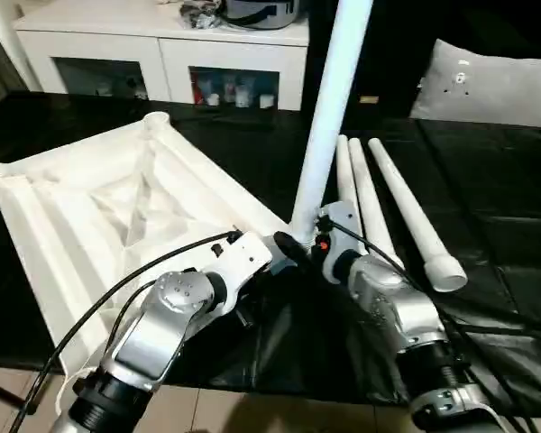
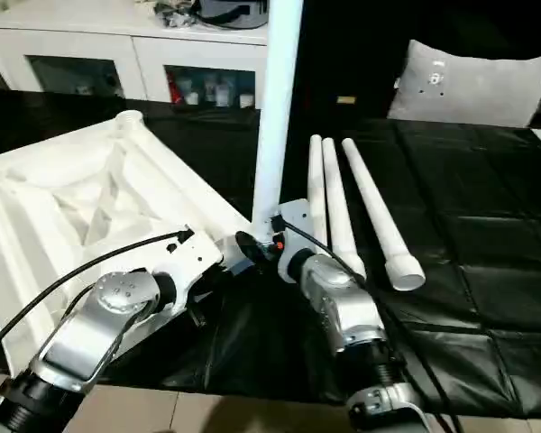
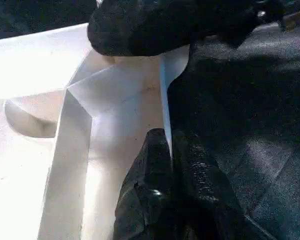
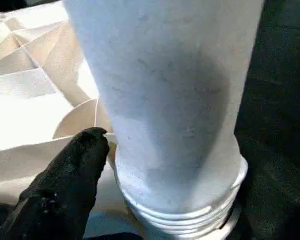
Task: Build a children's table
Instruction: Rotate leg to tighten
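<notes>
Nearest me are the two silver forearms, converging on the near corner of the upturned table top (image 1: 117, 203), which lies ribs-up on the black surface (image 1: 505, 234) at about nine o'clock from the grippers. The left gripper (image 3: 171, 150) has its jaws pinched shut on the thin edge wall of the top, steadying that corner. The right gripper (image 1: 317, 236) sits at the base of the upright leg (image 1: 329, 117); I can see one black finger (image 4: 70, 185) just beside the threaded foot, but whether the jaws are releasing or gripping I cannot tell. The leg's thread rings are still showing above the socket, so I judge it is not fully seated. To do this well, keep the leg plumb, turn it without leaning it, and keep the left hold firm so the top cannot spin. Three spare legs (image 1: 379, 203) lie at two o'clock, side by side.
</notes>
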`<state>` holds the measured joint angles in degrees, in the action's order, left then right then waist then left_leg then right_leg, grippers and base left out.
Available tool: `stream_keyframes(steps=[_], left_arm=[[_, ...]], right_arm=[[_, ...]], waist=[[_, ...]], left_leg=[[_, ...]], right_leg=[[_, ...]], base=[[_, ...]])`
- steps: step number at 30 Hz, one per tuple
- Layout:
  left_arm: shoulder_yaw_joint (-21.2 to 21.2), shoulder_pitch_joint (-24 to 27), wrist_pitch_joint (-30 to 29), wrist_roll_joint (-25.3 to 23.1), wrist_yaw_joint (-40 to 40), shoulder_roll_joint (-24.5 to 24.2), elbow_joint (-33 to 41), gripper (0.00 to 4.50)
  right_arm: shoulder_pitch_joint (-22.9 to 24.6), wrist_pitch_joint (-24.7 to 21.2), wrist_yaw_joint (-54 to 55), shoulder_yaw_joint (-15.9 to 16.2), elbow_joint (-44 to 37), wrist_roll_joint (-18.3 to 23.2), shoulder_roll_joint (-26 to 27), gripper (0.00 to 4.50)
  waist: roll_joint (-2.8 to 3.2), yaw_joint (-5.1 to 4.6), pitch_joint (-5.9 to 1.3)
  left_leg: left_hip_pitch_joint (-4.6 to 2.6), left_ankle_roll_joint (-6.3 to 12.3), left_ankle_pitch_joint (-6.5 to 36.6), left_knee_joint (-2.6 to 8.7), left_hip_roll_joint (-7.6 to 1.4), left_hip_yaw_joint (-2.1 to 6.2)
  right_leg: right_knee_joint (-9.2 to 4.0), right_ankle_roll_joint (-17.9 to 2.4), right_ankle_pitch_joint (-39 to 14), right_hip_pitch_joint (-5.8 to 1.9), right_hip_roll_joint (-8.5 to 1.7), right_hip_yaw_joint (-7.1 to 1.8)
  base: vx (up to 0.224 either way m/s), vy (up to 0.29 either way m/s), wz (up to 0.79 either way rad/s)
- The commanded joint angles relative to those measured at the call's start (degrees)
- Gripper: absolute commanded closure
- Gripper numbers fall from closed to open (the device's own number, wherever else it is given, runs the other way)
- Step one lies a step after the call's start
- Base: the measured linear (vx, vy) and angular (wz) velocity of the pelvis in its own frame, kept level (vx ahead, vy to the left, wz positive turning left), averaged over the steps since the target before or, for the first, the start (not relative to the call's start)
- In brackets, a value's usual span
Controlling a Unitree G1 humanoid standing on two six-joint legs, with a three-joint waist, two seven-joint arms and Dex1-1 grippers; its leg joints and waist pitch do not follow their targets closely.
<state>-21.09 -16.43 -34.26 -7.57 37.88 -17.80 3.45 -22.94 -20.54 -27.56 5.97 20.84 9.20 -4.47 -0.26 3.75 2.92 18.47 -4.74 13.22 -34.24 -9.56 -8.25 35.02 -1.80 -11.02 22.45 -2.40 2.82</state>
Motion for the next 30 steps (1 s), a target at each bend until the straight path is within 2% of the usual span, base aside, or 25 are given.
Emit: stream_keyframes(steps=[1, 4, 6, 7, 11, 15, 18, 22, 27, 30], left_arm=[[-1.19, -1.26, 2.02, -0.72, 1.81, -1.54, -1.21, 4.50], [-0.98, -1.45, 4.52, -0.18, 4.07, -3.92, -2.48, 4.50], [-1.26, -1.53, 7.70, 0.15, 7.15, -6.89, -3.64, 4.50], [-1.27, -1.53, 7.83, 0.19, 7.32, -7.06, -3.70, 4.50], [-1.55, -1.45, 12.97, 1.00, 12.08, -11.03, -4.96, 4.50], [-1.86, -1.15, 20.08, 2.54, 18.62, -15.44, -6.10, 4.50], [-2.91, -1.27, 24.51, 3.65, 23.85, -18.40, -6.90, 4.50], [-4.04, -1.26, 27.32, 4.39, 28.33, -20.53, -6.84, 4.50], [-4.44, -1.90, 29.74, 4.67, 30.02, -21.05, -8.10, 4.50], [-4.38, -2.51, 30.84, 4.67, 30.29, -20.71, -9.20, 4.50]], right_arm=[[1.28, -0.98, -3.07, 1.59, -1.89, 0.04, -1.31, 0.21], [2.21, -1.11, -7.55, 1.76, -6.19, 0.59, -5.32, 0.03], [2.82, -1.21, -12.30, 2.01, -10.05, 1.31, -9.59, 0.03], [2.86, -1.22, -12.63, 2.07, -10.26, 1.34, -9.87, 0.03], [3.38, -0.32, -19.08, 3.74, -13.48, 1.06, -15.81, 0.03], [3.08, 0.04, -25.70, 4.49, -15.04, 1.78, -20.73, 0.03], [3.24, 0.97, -31.24, 6.51, -16.01, 1.79, -23.89, 0.03], [2.92, 1.29, -35.48, 7.94, -15.64, 3.12, -24.30, 0.03], [2.65, 1.64, -38.95, 10.37, -14.75, 3.42, -24.45, 0.49], [2.06, 1.58, -39.97, 10.81, -13.02, 3.76, -23.52, 0.73]], waist=[[0.64, 0.28, -2.71], [0.70, 0.63, -3.19], [0.63, 1.25, -3.31], [0.78, 1.31, -3.25], [0.72, 1.30, -2.94], [0.63, 1.44, -2.89], [0.53, 1.62, -2.96], [0.51, 1.60, -2.97], [0.59, 1.76, -3.02], [0.53, 1.91, -3.03]], left_leg=[[0.97, 1.65, 10.43, 4.58, -2.82, 0.71], [1.41, 2.23, 6.39, 4.24, -2.81, 0.64], [1.56, 3.24, 4.12, 3.96, -2.69, 0.60], [1.55, 3.40, 3.95, 4.03, -2.79, 0.62], [1.46, 3.10, 6.62, 4.18, -2.79, 0.51], [1.38, 3.31, 7.27, 4.21, -2.89, 0.48], [1.24, 3.33, 7.30, 4.23, -3.03, 0.47], [1.28, 3.32, 6.78, 4.25, -3.14, 0.43], [1.23, 2.91, 6.45, 4.22, -3.26, 0.37], [1.20, 2.65, 6.52, 4.18, -3.19, 0.32]], right_leg=[[-5.14, -8.69, -17.49, -2.59, -5.25, -3.25], [-4.43, -9.83, -11.26, -2.92, -5.29, -3.23], [-4.17, -9.76, -8.17, -3.07, -5.15, -3.15], [-4.08, -9.99, -7.53, -2.95, -5.06, -3.11], [-4.48, -9.84, -11.15, -2.93, -5.15, -2.97], [-4.62, -9.71, -13.03, -2.82, -5.20, -3.02], [-4.51, -9.86, -13.29, -2.77, -5.25, -2.98], [-4.26, -10.69, -11.90, -2.79, -5.37, -3.04], [-4.04, -11.50, -10.81, -2.80, -5.38, -3.01], [-4.12, -11.31, -11.51, -2.82, -5.44, -3.06]], base=[[0.000, 0.000, 0.00], [0.000, 0.000, 0.00], [0.000, 0.000, 0.00], [0.000, 0.000, 0.00], [0.000, 0.000, 0.00], [0.000, 0.000, 0.00], [0.000, 0.000, 0.00], [0.000, 0.000, 0.00], [0.000, 0.000, 0.00], [0.000, 0.000, 0.00]])
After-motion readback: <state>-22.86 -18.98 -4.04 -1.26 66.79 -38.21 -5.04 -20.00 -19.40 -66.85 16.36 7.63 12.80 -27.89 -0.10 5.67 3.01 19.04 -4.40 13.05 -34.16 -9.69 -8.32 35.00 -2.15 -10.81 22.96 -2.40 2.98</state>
